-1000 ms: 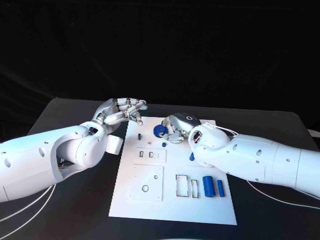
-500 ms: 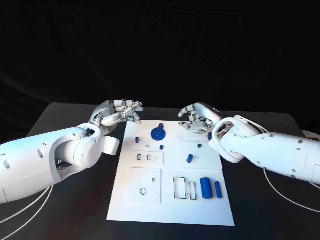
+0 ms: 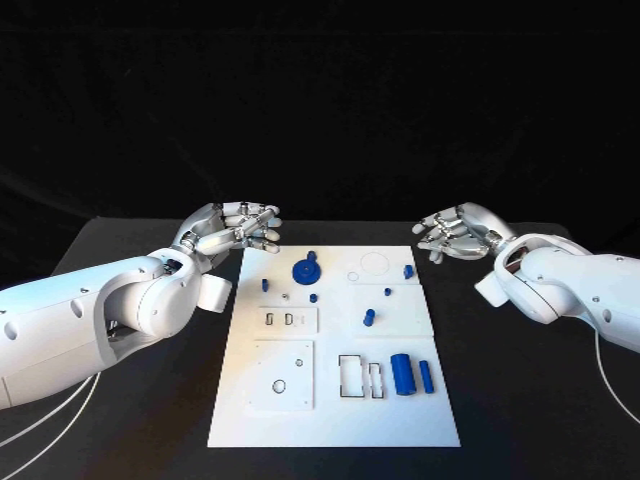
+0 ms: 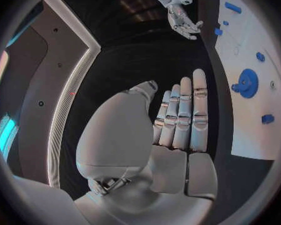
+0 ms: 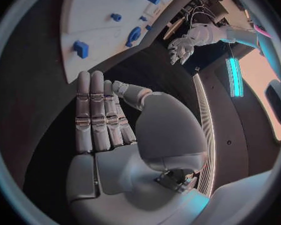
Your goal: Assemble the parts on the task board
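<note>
Head view: left hand (image 3: 238, 226) and right hand (image 3: 457, 234) are hovering off the task board (image 3: 335, 400), holding nothing. Blue gear (image 3: 306, 269) is lying nearer the left hand.
Left wrist view: fingers (image 4: 181, 116) are extending straight, empty.
Right wrist view: the same, empty.

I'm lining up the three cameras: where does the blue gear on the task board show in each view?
Head view: blue gear on the task board, far end, left of middle.
Left wrist view: gear beyond the left hand.
Right wrist view: gear seen edge-on, near the board's edge.
Shared landmark: the white board.
</note>
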`<state>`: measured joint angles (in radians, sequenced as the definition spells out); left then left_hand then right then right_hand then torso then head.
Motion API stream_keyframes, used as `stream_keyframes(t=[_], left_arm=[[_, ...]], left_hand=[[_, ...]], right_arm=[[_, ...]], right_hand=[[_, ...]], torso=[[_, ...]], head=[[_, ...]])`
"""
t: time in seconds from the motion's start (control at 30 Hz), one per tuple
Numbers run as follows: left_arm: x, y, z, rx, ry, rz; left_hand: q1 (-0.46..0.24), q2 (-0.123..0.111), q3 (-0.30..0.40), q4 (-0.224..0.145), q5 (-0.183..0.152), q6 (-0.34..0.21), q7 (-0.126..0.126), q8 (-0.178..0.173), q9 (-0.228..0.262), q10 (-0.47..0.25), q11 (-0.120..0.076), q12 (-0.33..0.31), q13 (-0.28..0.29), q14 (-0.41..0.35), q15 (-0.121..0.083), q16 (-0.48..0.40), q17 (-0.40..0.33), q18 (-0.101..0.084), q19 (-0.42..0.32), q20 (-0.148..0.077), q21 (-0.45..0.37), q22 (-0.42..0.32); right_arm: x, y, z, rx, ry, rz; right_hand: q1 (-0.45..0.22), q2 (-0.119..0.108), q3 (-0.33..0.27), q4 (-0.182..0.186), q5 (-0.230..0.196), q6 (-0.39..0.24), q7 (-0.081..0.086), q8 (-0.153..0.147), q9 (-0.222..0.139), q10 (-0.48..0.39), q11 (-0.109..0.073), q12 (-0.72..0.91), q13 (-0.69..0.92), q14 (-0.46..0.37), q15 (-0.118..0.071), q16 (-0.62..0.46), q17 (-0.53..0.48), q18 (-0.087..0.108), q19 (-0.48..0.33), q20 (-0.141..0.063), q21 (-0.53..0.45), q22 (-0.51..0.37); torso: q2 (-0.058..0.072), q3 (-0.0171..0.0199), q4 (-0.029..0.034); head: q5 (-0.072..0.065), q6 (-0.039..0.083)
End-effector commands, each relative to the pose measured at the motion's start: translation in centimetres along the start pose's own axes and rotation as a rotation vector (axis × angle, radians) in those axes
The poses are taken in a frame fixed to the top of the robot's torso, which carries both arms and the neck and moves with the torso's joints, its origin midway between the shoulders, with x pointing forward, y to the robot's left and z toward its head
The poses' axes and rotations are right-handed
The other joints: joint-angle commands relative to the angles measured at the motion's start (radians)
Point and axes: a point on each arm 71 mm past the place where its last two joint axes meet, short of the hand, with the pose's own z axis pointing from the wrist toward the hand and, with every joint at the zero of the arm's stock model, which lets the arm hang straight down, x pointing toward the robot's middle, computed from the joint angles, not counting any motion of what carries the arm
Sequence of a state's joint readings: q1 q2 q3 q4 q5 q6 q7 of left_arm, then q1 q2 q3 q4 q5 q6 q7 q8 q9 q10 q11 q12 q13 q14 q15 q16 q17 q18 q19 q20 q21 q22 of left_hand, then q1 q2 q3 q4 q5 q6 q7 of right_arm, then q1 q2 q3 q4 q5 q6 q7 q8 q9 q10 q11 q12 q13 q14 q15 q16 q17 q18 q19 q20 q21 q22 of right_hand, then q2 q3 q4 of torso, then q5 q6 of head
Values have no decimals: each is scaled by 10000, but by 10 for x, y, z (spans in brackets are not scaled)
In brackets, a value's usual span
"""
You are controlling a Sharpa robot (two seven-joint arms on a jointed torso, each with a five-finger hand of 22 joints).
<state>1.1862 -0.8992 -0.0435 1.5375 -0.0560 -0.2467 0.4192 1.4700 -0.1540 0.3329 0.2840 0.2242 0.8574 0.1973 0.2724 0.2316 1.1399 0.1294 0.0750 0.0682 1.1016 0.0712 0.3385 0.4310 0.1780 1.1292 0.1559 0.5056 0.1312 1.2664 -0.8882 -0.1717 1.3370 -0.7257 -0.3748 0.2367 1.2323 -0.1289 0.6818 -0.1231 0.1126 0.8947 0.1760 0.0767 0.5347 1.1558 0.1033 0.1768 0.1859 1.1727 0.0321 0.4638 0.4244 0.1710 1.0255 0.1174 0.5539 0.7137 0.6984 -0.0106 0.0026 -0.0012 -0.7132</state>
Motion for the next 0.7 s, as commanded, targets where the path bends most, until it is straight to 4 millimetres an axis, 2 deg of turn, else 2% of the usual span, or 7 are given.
stream_keyframes(t=[0.03,0.17,0.27,0.33,0.4,0.43,0.7], left_arm=[[5,-1,1,153,566,-85],[4,0,1,184,494,-37],[5,1,2,172,464,-18],[5,2,2,155,456,-10],[6,3,2,131,456,-8],[6,3,2,120,456,-7],[7,4,1,29,469,-9]], left_hand=[[49,-34,32,-10,-56,46,-115,-30,3,189,-75,-41,6,758,-203,338,260,78,687,-213,233,72],[-20,-88,39,12,-52,184,-159,-13,32,404,-139,-56,12,1046,-287,676,716,38,985,-312,483,189],[-53,-134,53,9,-51,187,-147,-58,30,407,-135,-94,0,979,-303,938,1082,7,976,-313,674,303],[-73,-158,68,1,-47,197,-143,-98,30,381,-121,-95,-1,859,-283,1244,1444,12,914,-325,877,430],[-121,-172,70,12,-47,204,-124,-135,31,339,-111,-100,-2,741,-273,1505,1750,9,821,-315,1055,546],[-136,-176,68,14,-49,210,-122,-142,33,331,-109,-99,-1,709,-271,1566,1822,10,798,-313,1103,576],[-245,-189,28,26,-49,249,-76,-166,40,245,-73,-101,0,582,-244,1790,2090,9,686,-288,1281,692]], right_arm=[[-3,-12,-3,58,549,616],[-11,-30,-7,330,208,-9],[-10,-36,-7,281,37,-774],[-7,-38,-7,198,23,-1323],[-2,-39,-5,74,104,-2019],[0,-39,-5,36,157,-2251],[11,-39,-1,-232,402,-3602]], right_hand=[[217,51,-164,-105,71,91,109,-46,-135,148,212,-705,-699,-137,177,-1057,-627,129,218,275,-1009,-991],[360,132,-711,-220,38,420,-38,34,-257,1268,-139,-541,-822,1255,-189,-866,-606,152,1453,-61,-795,-1186],[201,-180,-1145,-286,28,778,-309,155,-304,2566,-560,218,-280,2913,-587,310,147,25,2547,-358,552,-225],[-41,-469,-1480,-296,305,729,-497,192,-396,3138,-721,3951,3394,3491,-773,6244,5978,-830,4091,-606,5653,4378],[-5,-268,-1493,-346,1035,345,-503,305,-453,2975,-762,11294,10905,3820,-538,10281,10380,-1185,4304,-311,7458,6091],[-390,-392,-1674,-167,878,284,-269,338,-455,3268,-453,12158,11860,3957,-482,10964,11319,-1236,4501,-442,8025,6618],[-672,-332,-1716,-49,835,-191,-148,579,-545,3811,-290,13476,13323,3981,-309,11070,11464,-1551,5128,-142,9620,8090]], torso=[[-57,44,-83],[-71,86,-97],[-61,113,-85],[-57,121,-68],[-56,118,-63],[-55,115,-71],[-44,107,-91]], head=[[-17,53],[-10,30],[-32,13],[-48,-2],[-61,-27],[-57,-29],[-62,-87]])
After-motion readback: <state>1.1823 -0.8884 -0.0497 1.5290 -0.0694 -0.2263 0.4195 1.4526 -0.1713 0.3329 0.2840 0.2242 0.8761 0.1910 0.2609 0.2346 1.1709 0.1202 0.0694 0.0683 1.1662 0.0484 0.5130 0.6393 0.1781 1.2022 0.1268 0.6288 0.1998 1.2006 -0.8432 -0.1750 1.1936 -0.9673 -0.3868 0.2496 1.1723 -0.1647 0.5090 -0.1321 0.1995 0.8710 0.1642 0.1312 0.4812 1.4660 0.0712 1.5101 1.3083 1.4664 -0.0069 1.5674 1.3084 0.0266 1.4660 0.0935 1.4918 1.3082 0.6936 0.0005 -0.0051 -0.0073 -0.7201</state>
